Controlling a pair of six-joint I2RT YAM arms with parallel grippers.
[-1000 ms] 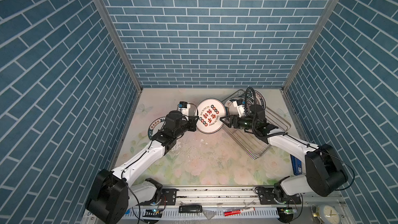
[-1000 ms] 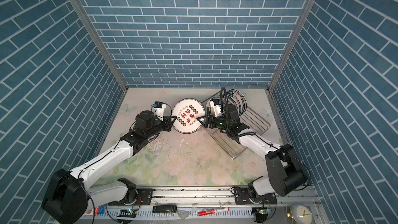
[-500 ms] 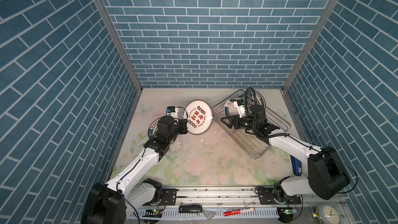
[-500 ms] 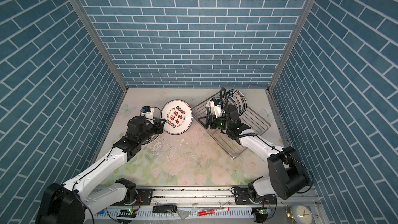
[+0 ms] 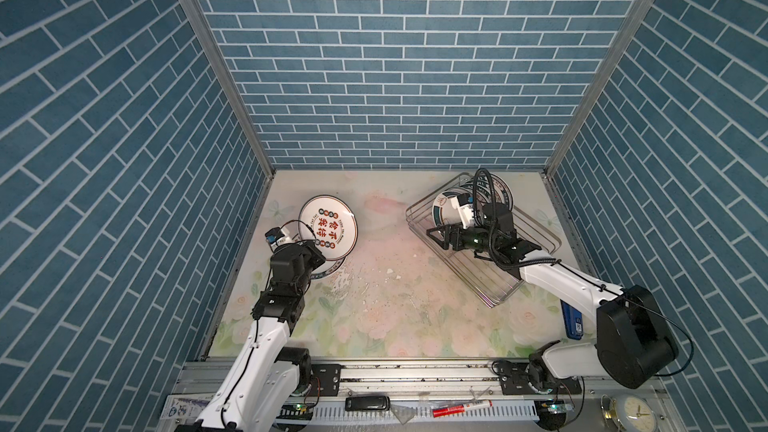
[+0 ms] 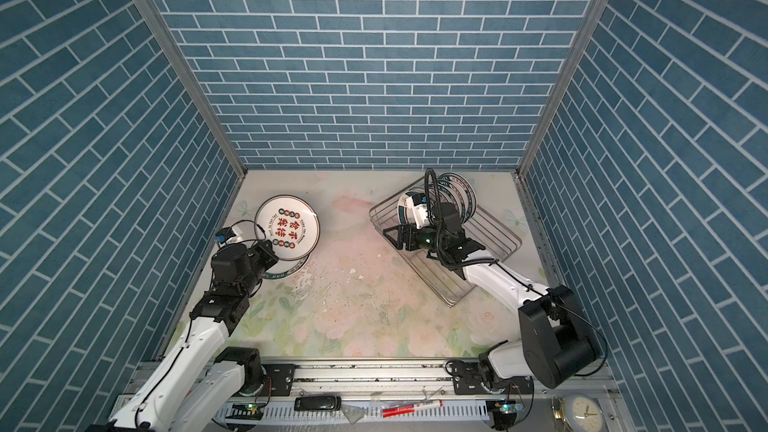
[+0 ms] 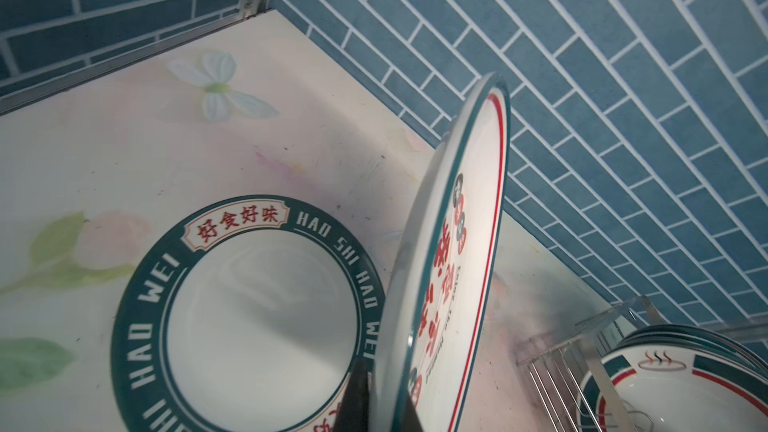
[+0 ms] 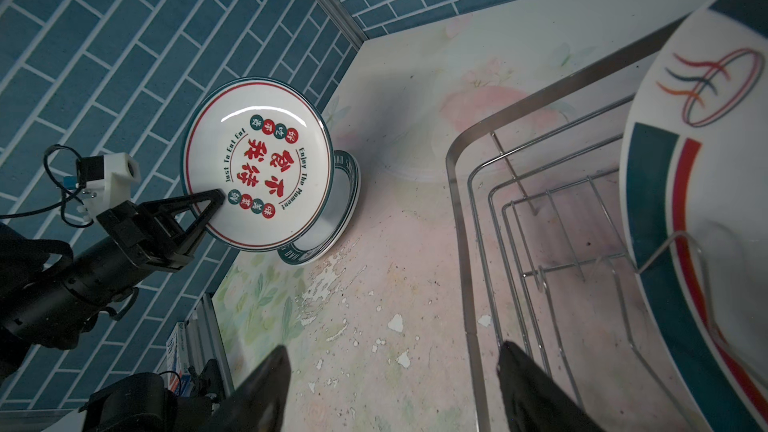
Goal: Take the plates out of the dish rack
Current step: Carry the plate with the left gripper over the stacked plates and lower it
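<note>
Top views: red-character plate (image 5: 328, 228) farther left, above green-rimmed plate (image 5: 334, 270).

A white plate with red characters (image 5: 328, 228) and a thin green-and-red rim hangs tilted over the tabletop's left side, pinched at its edge by the left end effector (image 7: 382, 405). Beneath it lies a flat white plate with a dark green lettered rim (image 7: 257, 317). On the right sits the silver wire dish rack (image 5: 505, 284), set askew. Several green-banded plates (image 5: 444, 209) stand on edge at its far end.
</note>
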